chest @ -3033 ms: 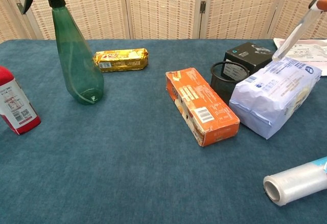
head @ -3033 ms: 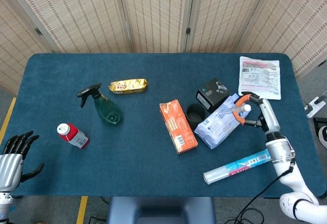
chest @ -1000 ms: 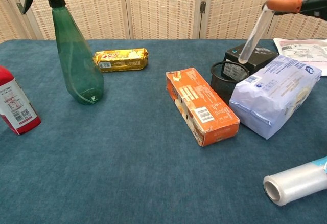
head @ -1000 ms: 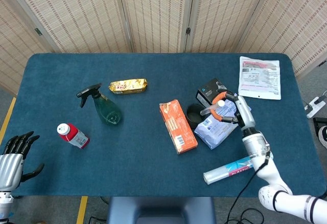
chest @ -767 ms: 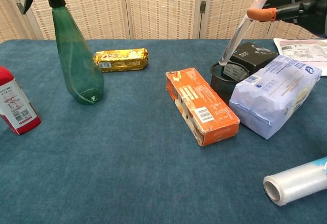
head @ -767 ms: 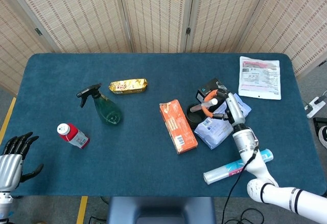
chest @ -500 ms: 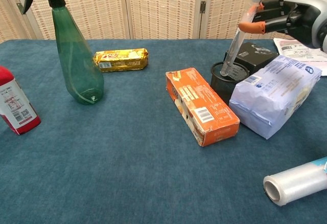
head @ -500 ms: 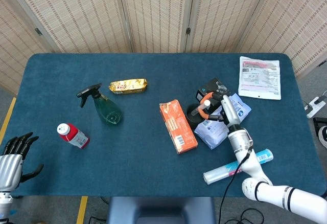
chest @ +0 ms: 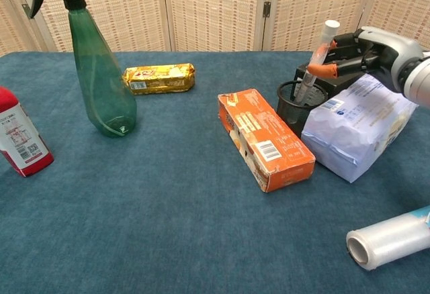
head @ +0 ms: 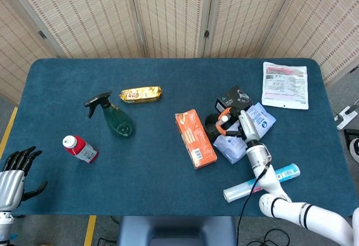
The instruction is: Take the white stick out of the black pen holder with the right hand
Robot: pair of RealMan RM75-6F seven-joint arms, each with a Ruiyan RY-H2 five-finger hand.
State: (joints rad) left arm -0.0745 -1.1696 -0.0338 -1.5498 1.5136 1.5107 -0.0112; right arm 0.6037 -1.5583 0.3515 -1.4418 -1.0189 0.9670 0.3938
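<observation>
Seen from the head camera, the right hand (head: 234, 123) reaches over a blue table (head: 168, 201) and pinches a white stick (head: 222, 121) between orange-tipped fingers (head: 225, 111), the stick's lower end standing inside the black pen holder (head: 213, 125). The holder sits between an orange box (head: 195, 139) and a pale blue bag (head: 242, 139), with a small black box (head: 233, 99) just behind it. A white packet (head: 285, 85) lies near the far right corner, and a roll of plastic film (head: 261, 182) lies near the front edge beside the right arm. On the left half of the table are a gold snack bar (head: 140, 94), a green spray bottle (head: 111, 115) and a red bottle (head: 79, 149) with a white cap. The left hand (head: 15, 173) hangs off the table's front left corner, fingers apart and holding nothing.

From the chest camera, the right hand (chest: 376, 51) enters from the right, its fingers (chest: 325, 70) gripping the stick (chest: 315, 59) partway up. The stick leans to the right, its cap uppermost and its lower end inside the mesh pen holder (chest: 298, 106). The orange box (chest: 265, 137) lies just left of the holder, touching it or nearly so, and the blue bag (chest: 359, 124) rests against its right side. The spray bottle (chest: 99, 72) stands at left with the red bottle (chest: 20, 139) at the frame's edge, the snack bar (chest: 159, 78) behind them and the film roll (chest: 390, 238) at lower right. The left hand is out of this view.
</observation>
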